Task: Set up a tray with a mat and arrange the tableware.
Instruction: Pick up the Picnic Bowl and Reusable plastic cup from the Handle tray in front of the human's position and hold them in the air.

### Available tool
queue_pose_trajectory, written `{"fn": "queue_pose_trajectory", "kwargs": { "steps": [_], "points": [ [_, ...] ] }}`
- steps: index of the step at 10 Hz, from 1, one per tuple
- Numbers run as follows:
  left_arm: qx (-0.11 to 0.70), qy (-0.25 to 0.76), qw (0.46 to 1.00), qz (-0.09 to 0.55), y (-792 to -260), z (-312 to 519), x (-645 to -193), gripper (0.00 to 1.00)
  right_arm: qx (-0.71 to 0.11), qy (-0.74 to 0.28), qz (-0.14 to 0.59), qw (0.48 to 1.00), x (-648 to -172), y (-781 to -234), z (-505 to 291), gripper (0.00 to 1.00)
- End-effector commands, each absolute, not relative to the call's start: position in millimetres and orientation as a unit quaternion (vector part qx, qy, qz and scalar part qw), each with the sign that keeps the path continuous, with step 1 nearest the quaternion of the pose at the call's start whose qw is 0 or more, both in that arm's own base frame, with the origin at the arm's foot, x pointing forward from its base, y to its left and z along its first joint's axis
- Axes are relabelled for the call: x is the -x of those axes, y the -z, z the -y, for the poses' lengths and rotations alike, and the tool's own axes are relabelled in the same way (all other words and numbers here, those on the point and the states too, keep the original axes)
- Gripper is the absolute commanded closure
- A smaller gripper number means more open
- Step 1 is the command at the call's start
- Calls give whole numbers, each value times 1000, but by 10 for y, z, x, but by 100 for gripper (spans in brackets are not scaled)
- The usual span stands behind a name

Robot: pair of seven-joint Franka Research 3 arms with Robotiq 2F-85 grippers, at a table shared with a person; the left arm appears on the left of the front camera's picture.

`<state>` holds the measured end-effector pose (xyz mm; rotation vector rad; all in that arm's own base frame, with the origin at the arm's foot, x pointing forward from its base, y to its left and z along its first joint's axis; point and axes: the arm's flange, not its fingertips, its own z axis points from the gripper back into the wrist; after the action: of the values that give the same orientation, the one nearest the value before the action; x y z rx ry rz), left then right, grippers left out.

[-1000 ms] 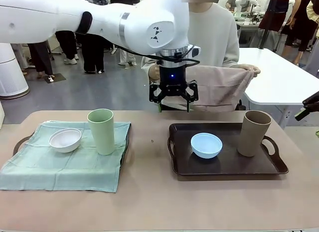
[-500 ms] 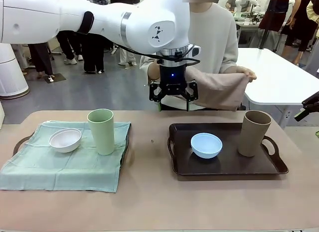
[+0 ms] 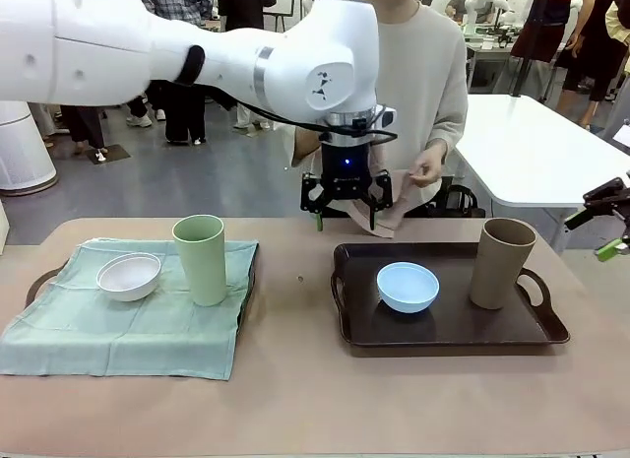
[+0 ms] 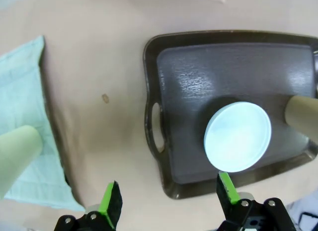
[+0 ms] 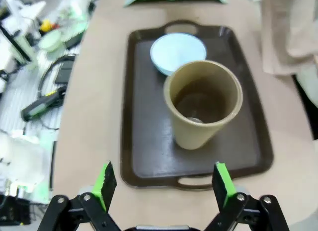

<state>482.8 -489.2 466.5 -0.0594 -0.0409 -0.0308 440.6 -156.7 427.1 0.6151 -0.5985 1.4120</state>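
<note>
Front view: seeing the left gripper (image 3: 346,210) reached across the middle, spread wide and pinching nothing, hanging over the far table edge just left of the brown tray (image 3: 448,332). Can make out a small dark emblem (image 3: 318,81) on the arm's white joint, too small to read. Right behind that gripper, a person's hand (image 3: 425,167) holding a tan cloth (image 3: 391,214). Over on the left, got the green mat (image 3: 118,330) with the white bowl (image 3: 129,276) and pale green cup (image 3: 200,258) standing on it. In the brown tray, light blue bowl (image 3: 408,286) near the middle and tan cup (image 3: 502,262) upright at the right end. Right gripper (image 3: 600,222) poking in at the far right edge.

Left wrist view: looking down past 2 spread green pads (image 4: 110,203) at the brown tray's handle end, light blue bowl inside.

Right wrist view: spread too, gripping nothing, hovering short of the tan cup, with the light blue bowl just beyond it in the same tray.
</note>
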Motion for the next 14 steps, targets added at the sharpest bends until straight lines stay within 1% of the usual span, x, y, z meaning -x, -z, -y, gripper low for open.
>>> {"fn": "queue_pose_trajectory", "kwargs": {
  "steps": [1, 2, 4, 7, 9, 14],
  "points": [
    [33, 3, 999, 3, -4630, 5120, -4872, 0, -255, -612, 279, 695, -4610, -4158, 1557, 0],
    [36, 3, 999, 6, -4584, 5177, -4883, 0, -257, -609, 274, 698, -4709, -4103, 1523, 0],
    [30, 0, 1000, -1, -4423, 5305, -4906, 0, -269, -628, 252, 686, -4814, -3981, 1437, 0],
    [26, -2, 1000, -10, -4294, 5470, -4969, 0, -279, -635, 236, 680, -4842, -3842, 1400, 0],
    [21, 2, 1000, -20, -4197, 5576, -5039, 0, -277, -607, 252, 701, -4918, -3738, 1357, 0],
    [12, 24, 999, -36, -4037, 5765, -4962, 0, -252, -612, 273, 698, -5069, -3521, 1074, 0]
  ]
}}
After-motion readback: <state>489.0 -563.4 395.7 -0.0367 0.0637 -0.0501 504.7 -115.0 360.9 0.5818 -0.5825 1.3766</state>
